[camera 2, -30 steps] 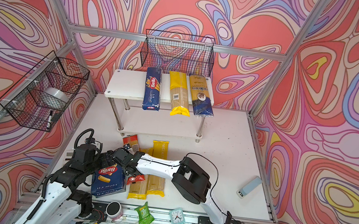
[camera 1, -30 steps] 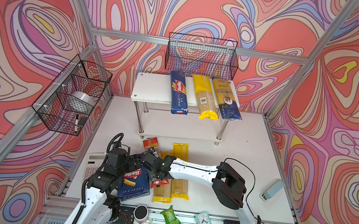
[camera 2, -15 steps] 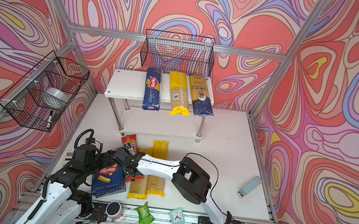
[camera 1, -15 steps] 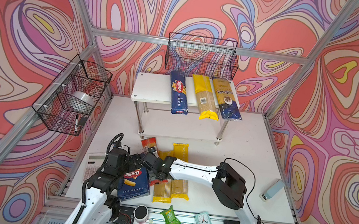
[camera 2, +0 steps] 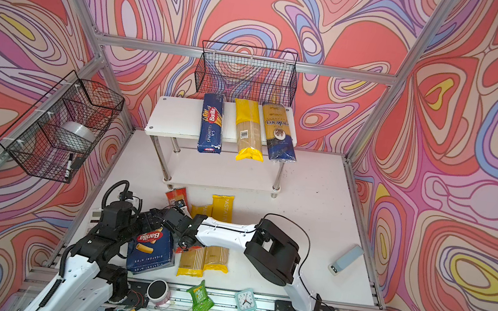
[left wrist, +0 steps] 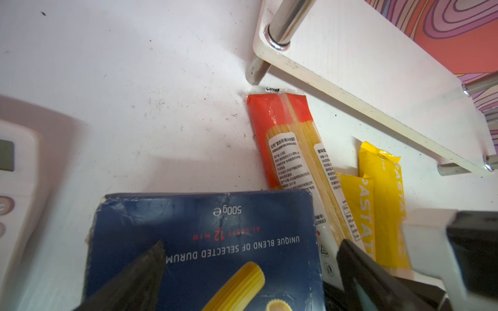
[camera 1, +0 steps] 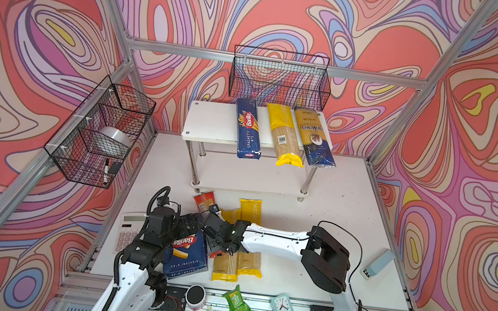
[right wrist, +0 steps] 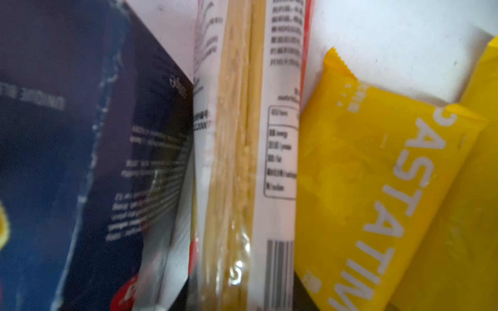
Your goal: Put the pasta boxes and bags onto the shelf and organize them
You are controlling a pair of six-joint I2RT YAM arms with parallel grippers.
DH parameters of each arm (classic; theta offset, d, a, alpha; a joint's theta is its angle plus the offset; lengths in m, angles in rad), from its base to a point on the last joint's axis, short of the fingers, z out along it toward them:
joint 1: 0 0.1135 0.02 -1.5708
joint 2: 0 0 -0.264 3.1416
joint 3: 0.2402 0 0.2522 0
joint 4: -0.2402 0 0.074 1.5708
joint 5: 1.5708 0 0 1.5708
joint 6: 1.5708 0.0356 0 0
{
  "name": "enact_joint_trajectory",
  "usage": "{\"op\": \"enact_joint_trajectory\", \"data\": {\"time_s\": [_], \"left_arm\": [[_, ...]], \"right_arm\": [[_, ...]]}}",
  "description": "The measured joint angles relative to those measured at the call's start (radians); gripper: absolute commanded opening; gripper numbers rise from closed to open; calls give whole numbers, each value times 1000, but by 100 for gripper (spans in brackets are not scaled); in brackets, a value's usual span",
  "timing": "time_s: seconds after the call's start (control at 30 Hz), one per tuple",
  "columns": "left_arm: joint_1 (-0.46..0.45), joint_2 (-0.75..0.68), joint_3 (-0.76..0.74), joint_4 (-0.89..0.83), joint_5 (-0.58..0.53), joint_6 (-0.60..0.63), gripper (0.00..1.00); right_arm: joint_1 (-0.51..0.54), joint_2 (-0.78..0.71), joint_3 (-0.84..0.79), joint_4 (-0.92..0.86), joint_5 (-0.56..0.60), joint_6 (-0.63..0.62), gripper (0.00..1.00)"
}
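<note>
Three packs lay on the shelf (camera 1: 212, 124)'s top board: Barilla spaghetti box (camera 1: 248, 129), yellow bag (camera 1: 284, 138), gold-and-blue bag (camera 1: 312, 139). By the table (camera 1: 333, 207)'s front-left corner, the right gripper (camera 1: 213, 220) pinched the red spaghetti bag (camera 1: 205, 201), the left gripper (left wrist: 252, 243) gaped over the rigatoni box (camera 1: 187, 253), and two yellow bags (camera 1: 249, 211) lay unshelved.

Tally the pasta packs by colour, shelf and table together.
Blue boxes: 2
Yellow bags: 3
Red bag: 1
Gold-and-blue bag: 1
Total: 7
</note>
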Motion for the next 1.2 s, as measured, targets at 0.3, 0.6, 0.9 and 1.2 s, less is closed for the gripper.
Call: {"op": "enact_joint_trajectory", "data": {"time_s": [0.3,0.6,0.9,1.2], "left_arm": [[0,0,-6,29,30,8,100],[0,19,-3,49,44,51,100],[0,42,78,37,32,79,100],[0,46,122,41,29,106,100]], "right_arm": [[0,-138,-130,31,-10,-10,0],[0,-224,-163,40,3,-42,0],[0,-330,-79,-43,11,-71,0],[-1,-341,-7,-143,27,-138,0]]}}
